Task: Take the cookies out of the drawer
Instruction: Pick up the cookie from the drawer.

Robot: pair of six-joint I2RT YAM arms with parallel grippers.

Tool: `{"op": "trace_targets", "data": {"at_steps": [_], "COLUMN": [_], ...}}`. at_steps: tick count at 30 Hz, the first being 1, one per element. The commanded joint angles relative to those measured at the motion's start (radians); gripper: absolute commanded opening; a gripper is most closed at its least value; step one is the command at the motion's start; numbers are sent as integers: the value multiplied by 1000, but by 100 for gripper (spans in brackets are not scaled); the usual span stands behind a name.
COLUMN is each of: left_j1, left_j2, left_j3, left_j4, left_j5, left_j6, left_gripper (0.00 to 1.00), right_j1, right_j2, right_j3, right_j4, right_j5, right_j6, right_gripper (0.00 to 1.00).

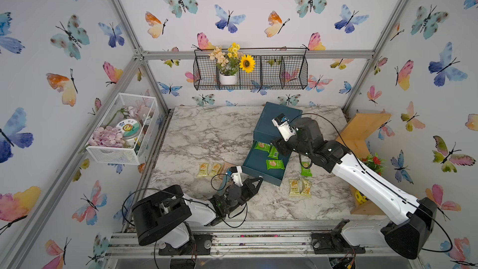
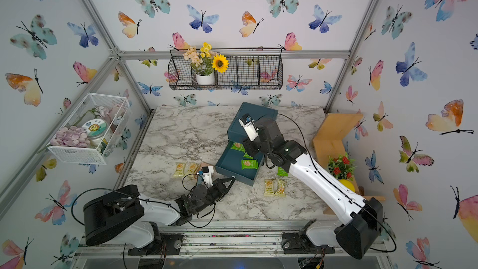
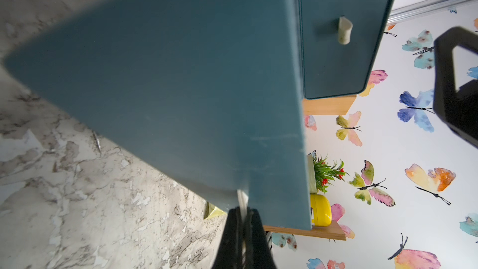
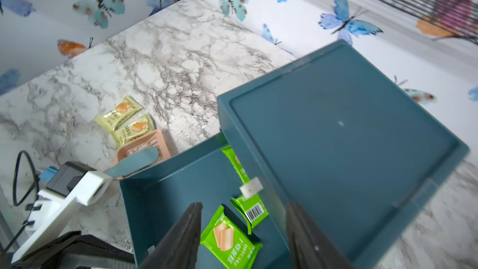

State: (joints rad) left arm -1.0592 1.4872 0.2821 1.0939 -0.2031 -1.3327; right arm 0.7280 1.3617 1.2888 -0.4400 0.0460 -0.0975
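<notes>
Green cookies (image 1: 275, 164) flat inside open teal drawer (image 1: 261, 175).

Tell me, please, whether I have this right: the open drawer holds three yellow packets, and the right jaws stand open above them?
Not quite: the three packets in the drawer are green, not yellow, as the right wrist view shows. The rest holds: the drawer is open, and the right jaws stand open above them.

Near the middle of a top view, the right arm (image 1: 362, 174) covers part of the drawer (image 1: 254, 163) and half of a green cookie packet (image 1: 307, 172). In the left wrist view, only a corner of a yellow cookie packet (image 3: 213, 210) shows.
</notes>
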Motion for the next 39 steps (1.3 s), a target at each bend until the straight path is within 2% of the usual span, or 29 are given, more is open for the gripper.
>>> {"op": "trace_targets", "data": {"at_steps": [1, 8, 19, 23, 28, 39], "left_j1": [2, -19, -34, -35, -35, -35], "left_j2": [-34, -72, -76, -83, -87, -86], "left_j3": [-15, -27, -29, -30, -32, -30], "left_j4": [11, -18, -24, -34, -39, -42], "left_j5": [8, -22, -31, -41, -45, -51], "left_j6": [5, 11, 9, 11, 10, 12], "left_gripper": [0, 0, 0, 0, 0, 0], "right_j1": [55, 97, 111, 111, 111, 111], "right_j2": [71, 193, 353, 377, 387, 471], "right_j3": [36, 55, 73, 53, 17, 43], "right_j4": [-57, -47, -36, 14, 94, 95], "right_j5": [8, 30, 186, 264, 309, 377], "right_j6": [-125, -129, -117, -107, -113, -125], "right_gripper": [57, 55, 52, 48, 48, 49]}}
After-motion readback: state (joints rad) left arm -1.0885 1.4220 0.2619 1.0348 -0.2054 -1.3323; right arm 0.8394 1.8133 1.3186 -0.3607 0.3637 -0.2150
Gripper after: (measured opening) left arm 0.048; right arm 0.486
